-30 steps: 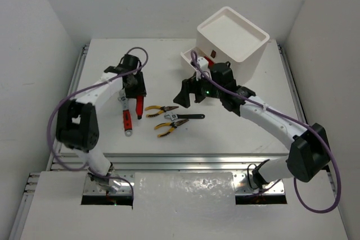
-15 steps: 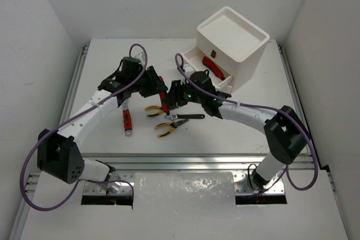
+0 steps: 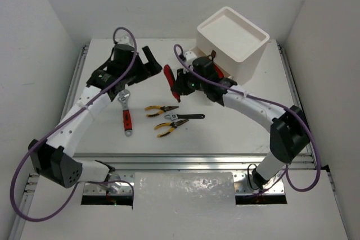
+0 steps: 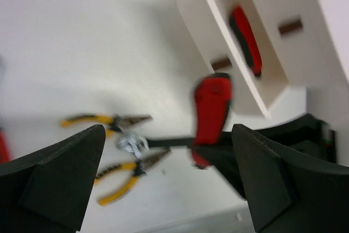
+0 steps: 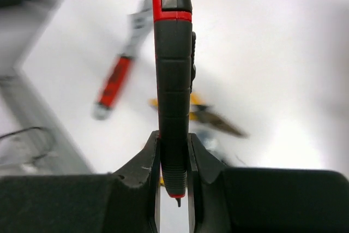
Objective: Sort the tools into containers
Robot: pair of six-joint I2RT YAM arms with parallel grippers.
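My right gripper (image 3: 176, 84) is shut on a red-and-black utility knife (image 3: 168, 76) and holds it in the air left of the white container (image 3: 248, 64). In the right wrist view the knife (image 5: 174, 80) stands upright, clamped between my fingers (image 5: 147, 167). My left gripper (image 3: 152, 64) hangs open and empty just left of the knife (image 4: 211, 110). The container's drawer (image 4: 217, 32) is pulled out, and another red-and-black knife (image 4: 246, 39) lies in it. On the table lie a red-handled wrench (image 3: 127, 117), two yellow pliers (image 3: 159, 108) (image 3: 167, 127) and a black-handled wrench (image 3: 187, 117).
The container stands at the table's far right corner, its recessed top (image 3: 232, 33) holding nothing. White walls close in the table on three sides. A metal rail (image 3: 169, 161) runs along the near edge.
The left gripper carried the knife over to the right gripper, then opened and moved up. The right gripper closed on the knife and now holds it alone.
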